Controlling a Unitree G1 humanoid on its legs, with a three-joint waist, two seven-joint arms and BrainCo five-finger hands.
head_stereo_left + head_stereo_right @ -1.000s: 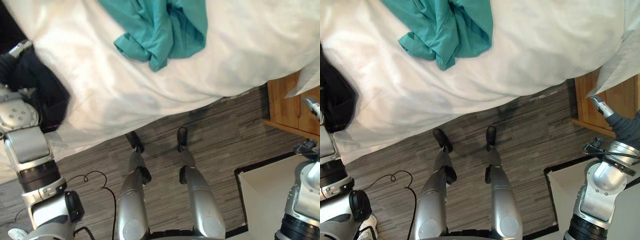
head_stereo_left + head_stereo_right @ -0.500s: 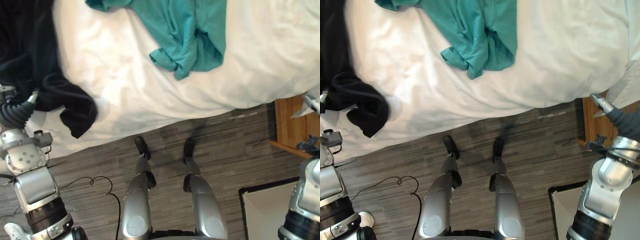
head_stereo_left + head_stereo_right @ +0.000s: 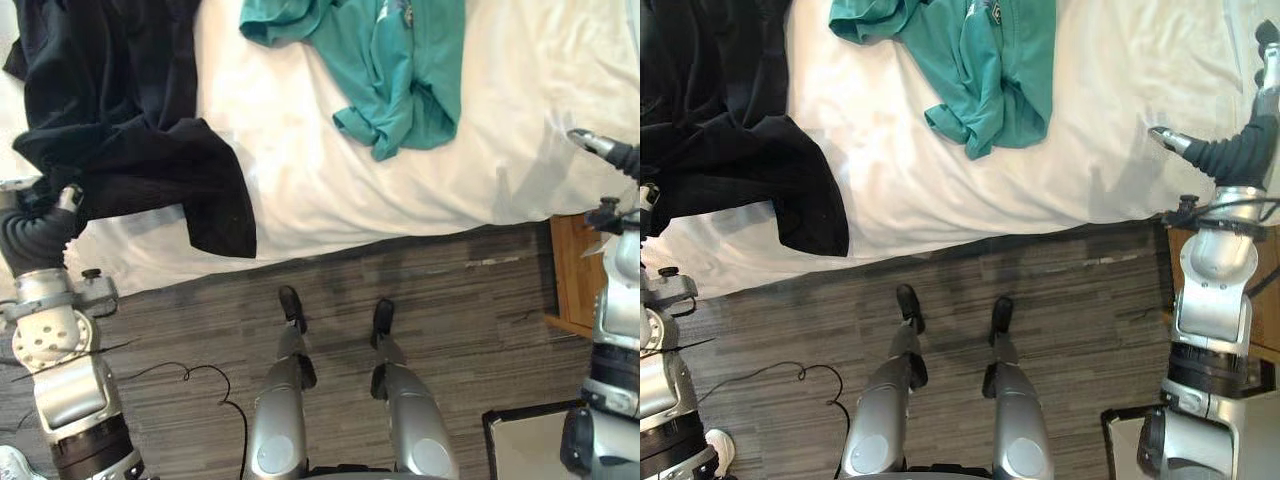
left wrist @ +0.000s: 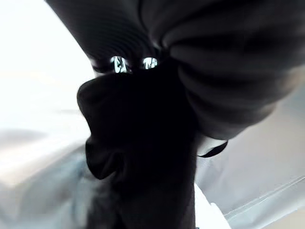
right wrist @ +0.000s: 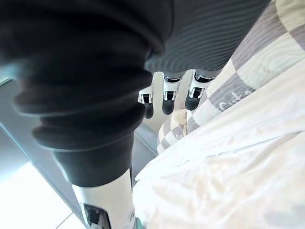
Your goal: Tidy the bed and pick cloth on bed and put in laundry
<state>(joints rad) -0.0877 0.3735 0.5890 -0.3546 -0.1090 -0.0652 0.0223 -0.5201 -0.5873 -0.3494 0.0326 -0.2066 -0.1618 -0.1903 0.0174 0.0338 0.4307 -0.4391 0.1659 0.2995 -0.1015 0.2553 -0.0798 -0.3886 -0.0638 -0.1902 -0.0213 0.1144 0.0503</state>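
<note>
A black cloth lies spread over the left part of the white bed, one corner hanging toward the bed's near edge. My left hand reaches into its lower left edge. In the left wrist view, its fingers are curled into a bunched lump of the black cloth. A teal cloth lies crumpled at the far middle of the bed. My right hand hovers over the bed's right edge with its fingers straight and empty.
A wooden nightstand stands at the right by the bed. A white bin with a dark rim sits on the grey striped floor at the lower right. A checked pillow lies past the right hand.
The camera has swung left, bringing more of the black cloth into view. My left hand's fingers have curled shut in the black cloth. My right arm has risen from beside the nightstand to over the bed.
</note>
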